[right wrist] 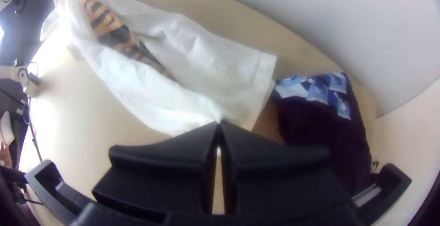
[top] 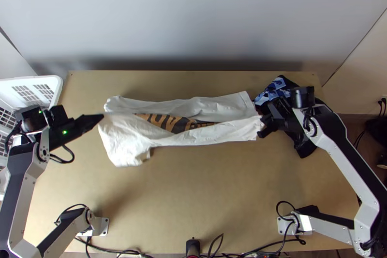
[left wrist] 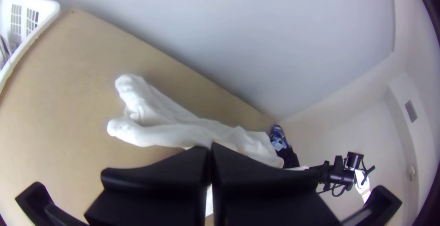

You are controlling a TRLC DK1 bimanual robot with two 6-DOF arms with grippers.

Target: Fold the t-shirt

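Note:
The white t-shirt lies as a long strip across the table, its far and near edges turned inward over a dark and orange print; its left end is loose and bunched. My left gripper is shut on the cloth at that left end, which looks raised. In the left wrist view, the left gripper has its fingertips together over the shirt. My right gripper pinches the near corner of the right end. The right wrist view has the right gripper closed on the shirt there.
A dark cloth with a blue and white pattern lies at the table's right, partly under the right arm. A white slotted basket stands at the left edge. Bare tabletop stretches between the shirt and the arms' bases.

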